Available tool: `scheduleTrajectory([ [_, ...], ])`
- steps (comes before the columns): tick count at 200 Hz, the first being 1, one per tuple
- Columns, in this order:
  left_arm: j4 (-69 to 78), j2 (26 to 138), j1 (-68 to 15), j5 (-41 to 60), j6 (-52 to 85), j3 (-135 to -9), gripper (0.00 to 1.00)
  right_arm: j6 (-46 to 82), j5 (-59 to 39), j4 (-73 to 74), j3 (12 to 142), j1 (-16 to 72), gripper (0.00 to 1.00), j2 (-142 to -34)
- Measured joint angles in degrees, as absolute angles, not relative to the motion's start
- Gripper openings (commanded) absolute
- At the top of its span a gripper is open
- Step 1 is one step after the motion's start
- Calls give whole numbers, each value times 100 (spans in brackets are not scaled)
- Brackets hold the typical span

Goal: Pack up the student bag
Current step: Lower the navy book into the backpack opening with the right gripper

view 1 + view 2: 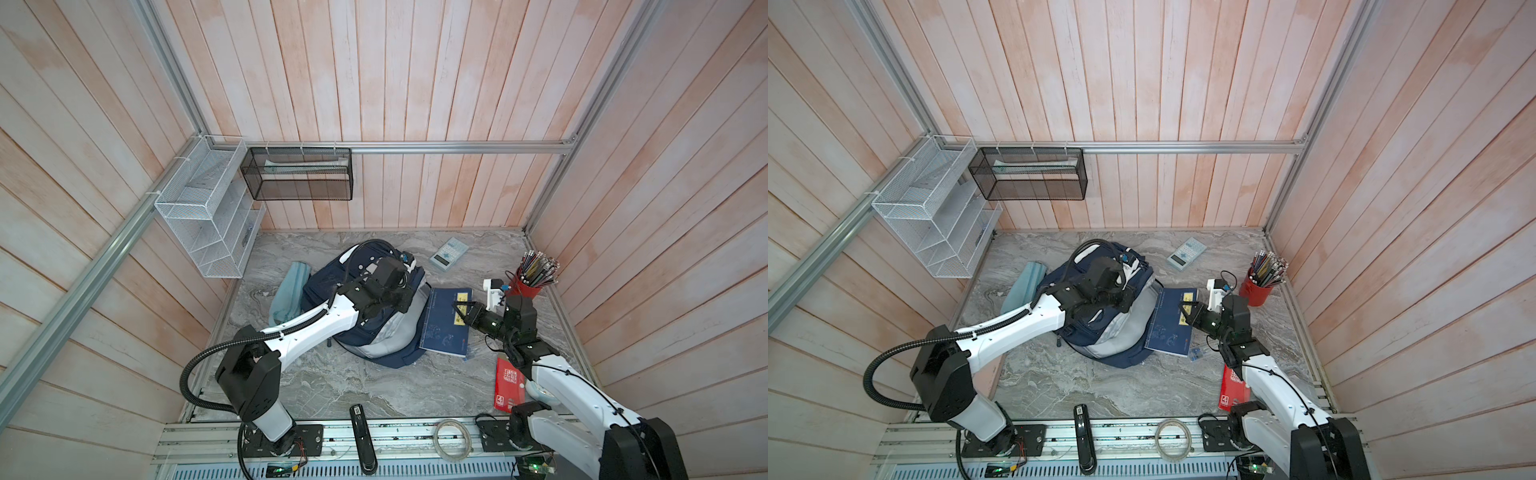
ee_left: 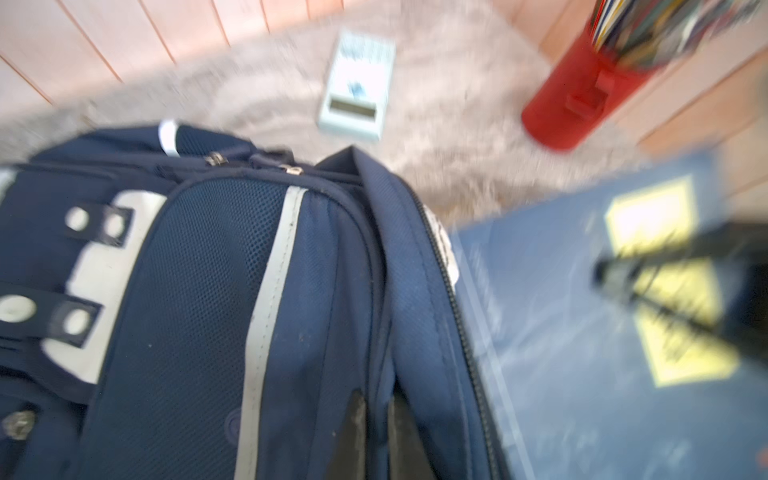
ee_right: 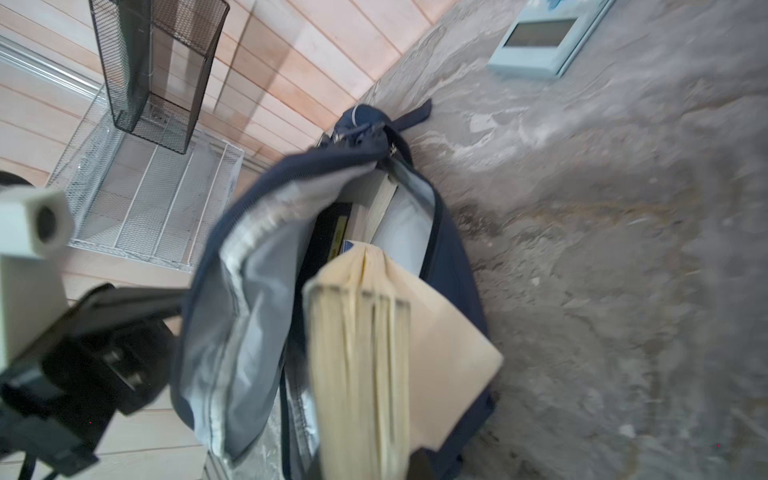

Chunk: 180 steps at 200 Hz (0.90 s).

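Right up against my right wrist lens is the cream page edge of the book (image 3: pixel 361 353). The right gripper (image 1: pixel 457 311) has it clamped by the navy cover, over the yellow label. The book is tilted, with its far edge at the mouth of the student bag (image 1: pixel 382 345).

The bag lies on its back near the middle of the marble table (image 1: pixel 332 386), between my two arms. Its main pocket is unzipped and gapes toward the right arm. Inside I can make out grey lining, a dark book (image 3: pixel 338 237) with a yellow strip, and more pages behind it.

The left gripper (image 2: pixel 376 395) sits on top of the bag, pinched tight on a fold of navy fabric just beside the zip. The upper flap stands raised off the lower side.

- Touching the bag on the side away from the opening is a teal pouch (image 1: pixel 291 291).
- Behind the bag, toward the back wall and apart from it, a pale calculator (image 1: pixel 449 253) lies flat.
- Past the book from the bag, a red cup (image 1: pixel 525 289) of pencils stands upright.
- In front of the bag, by the right arm's base, a red booklet (image 1: pixel 508 384) lies partly under the arm.
- Well in front of the bag, on the rail, are a black stapler (image 1: pixel 362 436) and a roll of tape (image 1: pixel 453 438).
- High behind the bag, a white wire rack (image 1: pixel 203 216) and a black mesh basket (image 1: pixel 297 174) hang on the walls.
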State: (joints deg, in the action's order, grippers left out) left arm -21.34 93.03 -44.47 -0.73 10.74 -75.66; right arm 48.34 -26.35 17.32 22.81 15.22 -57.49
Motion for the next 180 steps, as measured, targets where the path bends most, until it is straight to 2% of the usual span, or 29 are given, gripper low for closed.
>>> scheduleTrajectory([
  [45,-2368,9299,-4431,196,1076,-7830,0,5653,-1608,3089,2158,2545,0,-6549],
  [89,-2399,9290,-4414,338,1125,-7828,0,6095,-1028,4329,3039,3050,0,-8558],
  [117,-2292,9209,-4372,423,1225,-7728,0,6543,-401,5623,3229,3339,0,-9780],
  [142,-2084,9080,-4359,523,1291,-7478,0,6783,45,6025,3754,3664,3,-10659],
  [150,-2053,9056,-4355,563,1295,-7432,0,6814,137,6125,3946,3743,8,-10851],
  [153,-2036,9045,-4355,580,1299,-7415,0,6823,163,6143,4014,3774,13,-10910],
  [159,-2016,9030,-4355,600,1308,-7391,0,6836,239,6173,4171,3835,26,-11006],
  [171,-1964,9006,-4355,622,1313,-7349,0,6879,336,6191,4394,3918,69,-11091],
  [174,-1938,8993,-4355,622,1315,-7330,0,6888,353,6204,4427,3931,75,-11100],
  [180,-1894,8969,-4353,624,1315,-7295,0,6908,357,6272,4471,3948,80,-11102],
])
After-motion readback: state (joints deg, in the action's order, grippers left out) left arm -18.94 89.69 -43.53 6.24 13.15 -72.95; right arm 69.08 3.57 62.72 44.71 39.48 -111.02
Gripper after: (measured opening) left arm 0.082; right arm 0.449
